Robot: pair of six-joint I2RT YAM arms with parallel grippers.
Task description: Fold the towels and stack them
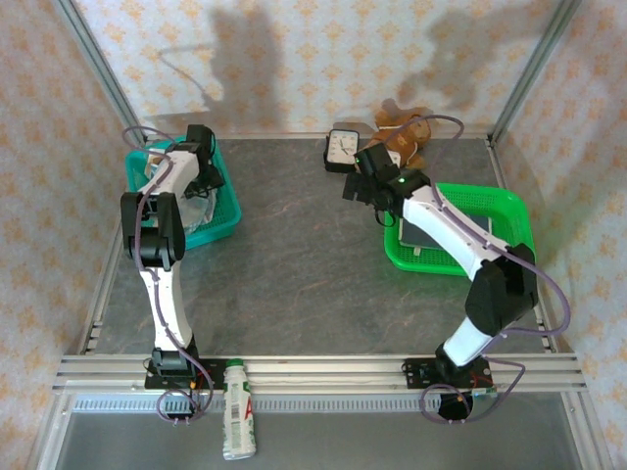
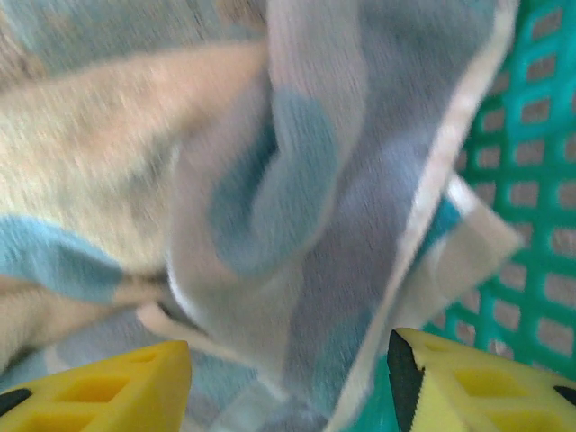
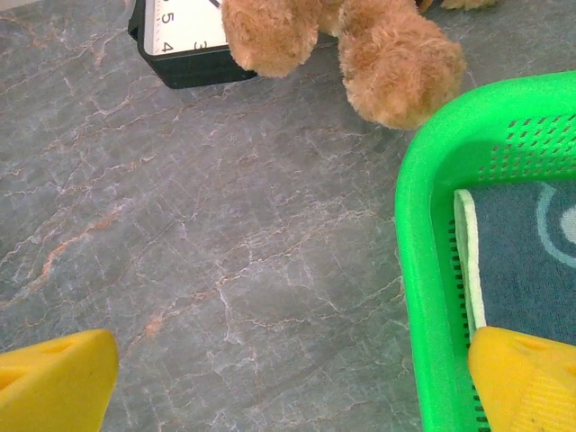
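While my left fingers [image 2: 99, 387] straddle a bunched towel [image 2: 297, 225], half-open, I might pinch extra layers; right fingers [image 3: 54, 382] wide.

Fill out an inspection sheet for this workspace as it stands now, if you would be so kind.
Surface: grey marbled table, bare in the middle.
Job's things: crumpled towel with blue patches in the teal basket; dark towel lying flat in the green basket.
Clutter: clock and teddy bear at the far edge; bottle lying by the arm bases.
Grippers: left gripper open, jaws either side of a towel fold; right gripper open, held up by the green basket's rim.
Cables: purple cables looped along both arms; no snag seen.
Surroundings: patterned walls, metal frame posts.
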